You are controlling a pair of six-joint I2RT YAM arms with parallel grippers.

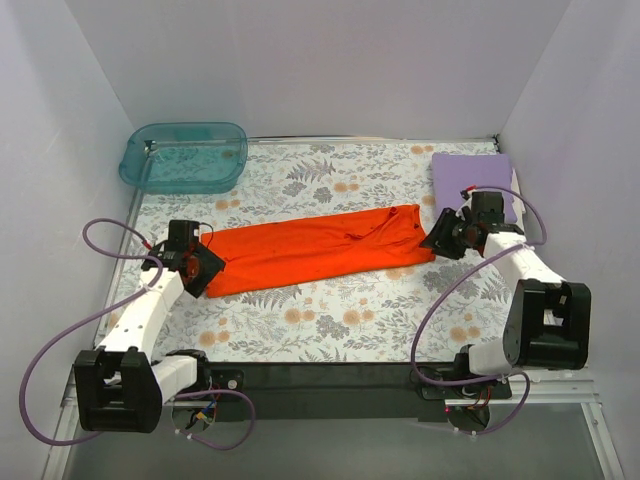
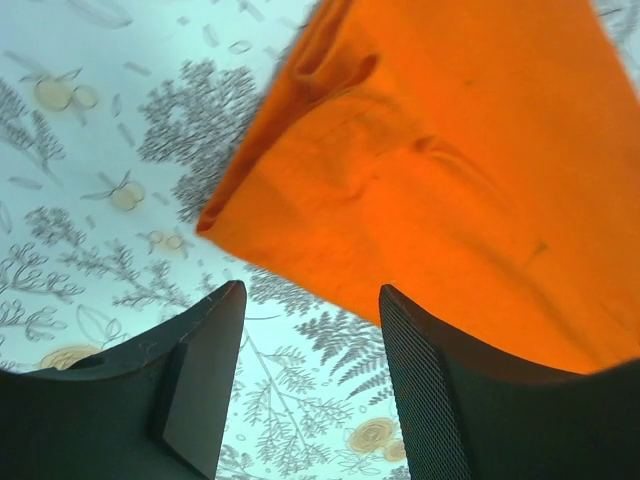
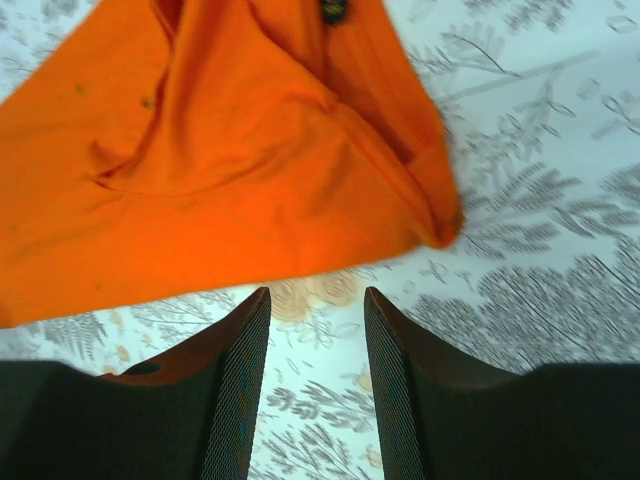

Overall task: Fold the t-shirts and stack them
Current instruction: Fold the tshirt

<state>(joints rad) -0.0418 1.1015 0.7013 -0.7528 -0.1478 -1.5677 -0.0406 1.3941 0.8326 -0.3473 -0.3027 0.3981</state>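
Fold-and-stack job roughly at its midpoint, to judge by the desk (image 1: 330,320). A teal tub (image 1: 185,157) sits at the upper left of the overhead view, apart from the work. Below it, the left claw (image 2: 310,300) hangs released just off the left end of the orange shirt (image 1: 310,250), with its jaws parted and only the flowered cloth between them. The shirt's corner lies just ahead of the tips.

The orange shirt lies across the middle of the frame as a long, narrow band that looks folded lengthwise but not yet crosswise. Its long axis runs left to right and climbs a little toward the right. The bunched end with the neck opening and label points right, and the plain straight end, probably the hem, points left.

At that right end the right claw (image 3: 318,300) is likewise released, with bare desk showing between its jaws and the shirt's corner just beyond them.

At the upper right the lavender shirt (image 1: 472,172) rests as a flat, tidy rectangle, seemingly finished.

What appears to be left is to fold the orange band end over end and set it on the lavender one.
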